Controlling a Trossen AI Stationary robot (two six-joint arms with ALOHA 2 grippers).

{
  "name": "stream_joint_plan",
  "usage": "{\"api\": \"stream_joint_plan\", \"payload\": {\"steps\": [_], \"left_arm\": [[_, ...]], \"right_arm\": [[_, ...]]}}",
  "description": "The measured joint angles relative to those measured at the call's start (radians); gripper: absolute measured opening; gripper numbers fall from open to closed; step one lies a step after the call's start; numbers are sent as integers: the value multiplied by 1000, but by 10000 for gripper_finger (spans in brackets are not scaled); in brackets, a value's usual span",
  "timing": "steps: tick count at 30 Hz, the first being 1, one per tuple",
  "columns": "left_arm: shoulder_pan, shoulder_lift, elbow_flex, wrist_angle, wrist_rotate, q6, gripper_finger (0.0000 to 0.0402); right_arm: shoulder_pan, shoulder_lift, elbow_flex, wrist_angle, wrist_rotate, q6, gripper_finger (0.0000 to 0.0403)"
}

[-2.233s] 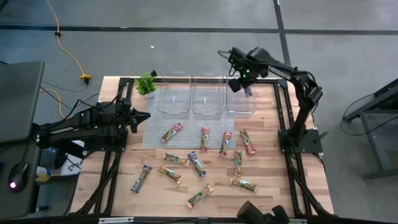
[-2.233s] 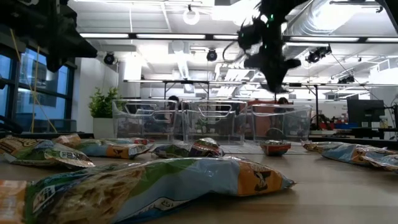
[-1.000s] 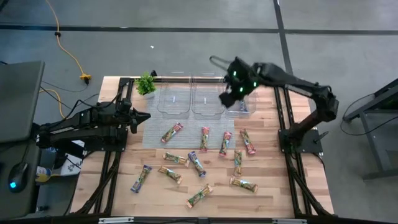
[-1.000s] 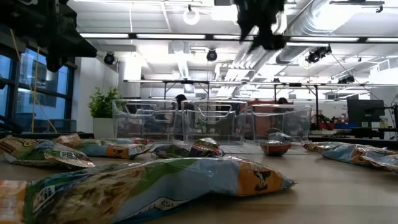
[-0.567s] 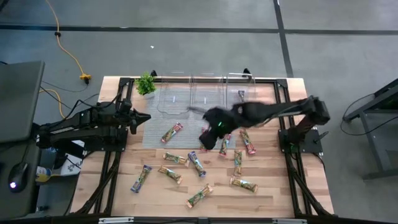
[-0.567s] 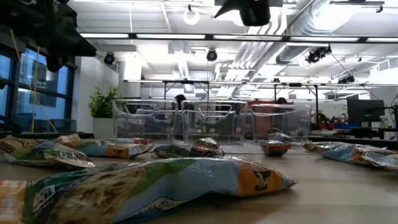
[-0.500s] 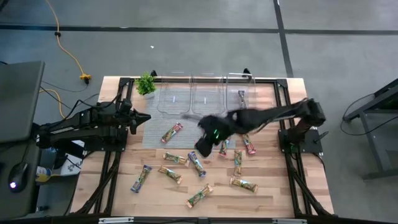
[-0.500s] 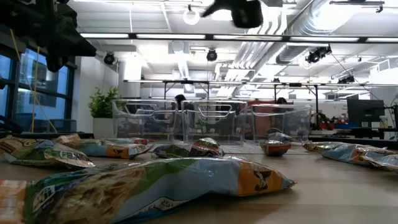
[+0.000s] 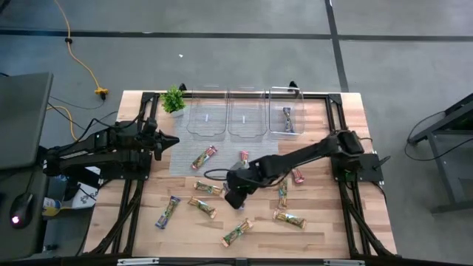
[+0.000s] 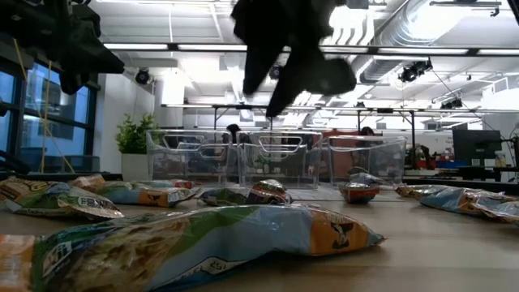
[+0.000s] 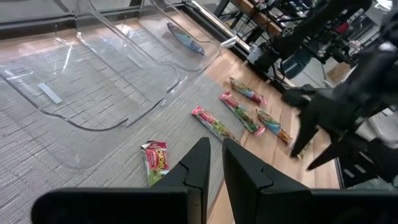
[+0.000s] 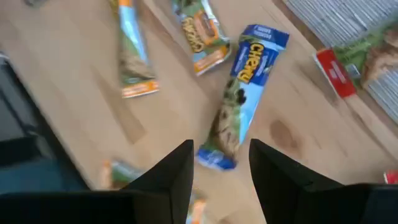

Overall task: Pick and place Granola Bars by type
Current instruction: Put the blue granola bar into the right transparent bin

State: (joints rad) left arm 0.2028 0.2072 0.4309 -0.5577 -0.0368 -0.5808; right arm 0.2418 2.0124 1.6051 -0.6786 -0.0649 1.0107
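Observation:
Several granola bars lie scattered on the wooden table (image 9: pixel 325 222) and the grey mat (image 9: pixel 185 164): a red one (image 9: pixel 205 157), a green/tan one (image 9: pixel 208 188), a blue one (image 9: pixel 168 212). Another blue bar (image 9: pixel 287 118) lies flat in the right-hand clear bin. My right gripper (image 9: pixel 235 193) hangs open above the table's middle, and its wrist view shows a blue bar (image 12: pixel 239 93) lying flat just ahead of the gripper (image 12: pixel 221 163). My left gripper (image 9: pixel 166 140) waits shut over the mat's left edge.
Three clear bins (image 9: pixel 246 118) stand in a row at the far edge, with a small green plant (image 9: pixel 174 100) to their left. Green/tan bars (image 12: pixel 130 56) and a red bar (image 12: pixel 348 62) lie close around the blue one. Bare wood shows near the table's left edge.
My right gripper has swung from above the bins at the far edge toward the near-left, dropping lower, and now hangs over the bars in the table's middle. The blue bar has come into the right bin. My left arm has kept still.

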Motion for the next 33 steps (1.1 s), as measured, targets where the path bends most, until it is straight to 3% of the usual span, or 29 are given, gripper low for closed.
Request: {"api": "stream_joint_plan", "payload": {"steps": [6,15,24,33], "left_arm": [[0,0,0,-28,13,0,40],[0,0,0,-27,49,6,40],[0,0,0,-44,53,28,42],[0,0,0,-44,47,34,90]], "right_arm": [[-14,89,0,159,-86,-8,156],[-48,97,0,35,-95,89,200],[-88,103,0,46,-103,72,206],[-94,179,0,99,-167,55,206]]}}
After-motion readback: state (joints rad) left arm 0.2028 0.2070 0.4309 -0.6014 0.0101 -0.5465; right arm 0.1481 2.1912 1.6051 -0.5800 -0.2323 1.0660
